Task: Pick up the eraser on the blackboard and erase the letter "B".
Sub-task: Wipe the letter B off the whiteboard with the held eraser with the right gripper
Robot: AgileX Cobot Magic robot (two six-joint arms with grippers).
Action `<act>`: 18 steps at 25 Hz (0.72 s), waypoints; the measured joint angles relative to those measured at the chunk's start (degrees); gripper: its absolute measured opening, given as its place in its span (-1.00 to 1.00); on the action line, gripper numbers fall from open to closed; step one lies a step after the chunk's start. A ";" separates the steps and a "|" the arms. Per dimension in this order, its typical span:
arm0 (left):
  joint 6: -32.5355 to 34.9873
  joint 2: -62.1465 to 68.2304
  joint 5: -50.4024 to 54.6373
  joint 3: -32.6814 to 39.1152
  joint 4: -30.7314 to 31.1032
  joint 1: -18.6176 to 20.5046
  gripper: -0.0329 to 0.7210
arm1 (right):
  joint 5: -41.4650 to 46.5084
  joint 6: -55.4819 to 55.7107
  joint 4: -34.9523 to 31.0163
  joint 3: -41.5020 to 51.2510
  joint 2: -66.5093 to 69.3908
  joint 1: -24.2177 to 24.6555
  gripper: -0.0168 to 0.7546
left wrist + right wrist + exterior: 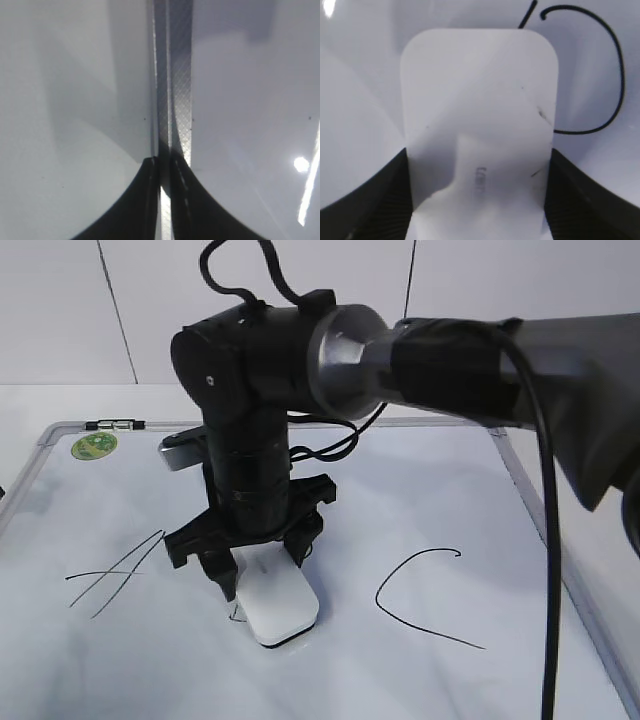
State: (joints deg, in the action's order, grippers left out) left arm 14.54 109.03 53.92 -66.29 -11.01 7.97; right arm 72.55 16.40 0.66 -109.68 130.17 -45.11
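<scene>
Near the middle of the blackboard (420,510), between the slanted A (115,575) and the open C (425,595), the right gripper (262,575) clamps the white eraser (275,602) by its long sides, pad down on the board. Only part of the letter "B" (236,614) peeks out beside it. Off at the frame edge, the left gripper (165,200) has its fingers pressed together, holding nothing.

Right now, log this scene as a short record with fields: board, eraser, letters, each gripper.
board: blackboard, white surface, grey frame, green sticker at far left corner
eraser: eraser flat on the board, between the right gripper fingers
letters: "A" left, "C" right; letter "B" partly visible beside the eraser
left gripper: left gripper shut, empty
</scene>
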 joint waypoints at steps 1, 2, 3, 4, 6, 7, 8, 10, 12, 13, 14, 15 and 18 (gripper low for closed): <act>0.00 0.00 0.00 0.00 0.00 0.00 -0.82 | -0.09 0.00 -0.08 0.00 0.10 0.51 0.38; 0.00 0.00 0.00 0.00 0.00 0.00 -0.82 | -0.24 0.00 -0.22 -0.13 0.10 1.16 0.38; 0.00 0.00 0.00 0.00 -0.02 0.00 -0.82 | -0.38 0.00 -0.22 -0.22 0.23 1.86 0.38; 0.00 0.00 0.00 0.00 -0.02 0.00 -0.82 | -0.50 0.00 -0.66 -0.35 0.23 2.64 0.38; 0.00 0.00 0.00 0.00 -0.12 0.00 -0.82 | -0.61 0.00 -0.32 -0.34 0.26 4.19 0.38; 0.00 0.00 0.00 0.00 -0.12 0.00 -0.82 | -0.72 0.00 -0.32 -0.46 0.26 5.03 0.38; 0.00 0.00 0.00 0.00 -0.12 0.00 -0.82 | -0.72 0.00 -0.32 -0.46 0.26 5.73 0.38; 0.00 0.00 0.00 0.00 -0.12 0.00 -0.82 | -0.79 0.00 -0.04 -0.46 0.26 7.14 0.38; 0.00 0.00 0.00 0.00 -0.12 0.00 -0.82 | -0.79 0.00 0.87 -0.46 0.26 7.78 0.38; 0.00 0.00 0.00 0.00 -0.12 0.00 -0.82 | -0.79 0.00 1.12 -0.46 0.26 7.99 0.38; 0.00 0.00 0.00 0.00 -0.12 0.00 -0.82 | -0.79 0.00 1.35 -0.46 0.26 7.91 0.38; 0.00 0.00 0.00 0.00 -0.12 0.00 -0.82 | -0.84 0.00 1.35 -0.46 0.35 7.91 0.38; 0.00 0.00 0.00 0.00 -0.12 0.00 -0.82 | -0.84 -0.90 1.35 -0.46 0.35 7.39 0.38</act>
State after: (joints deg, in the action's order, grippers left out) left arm 14.54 109.03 53.92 -66.29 -11.13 7.97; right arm 71.70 15.49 2.01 -110.14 130.53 -37.73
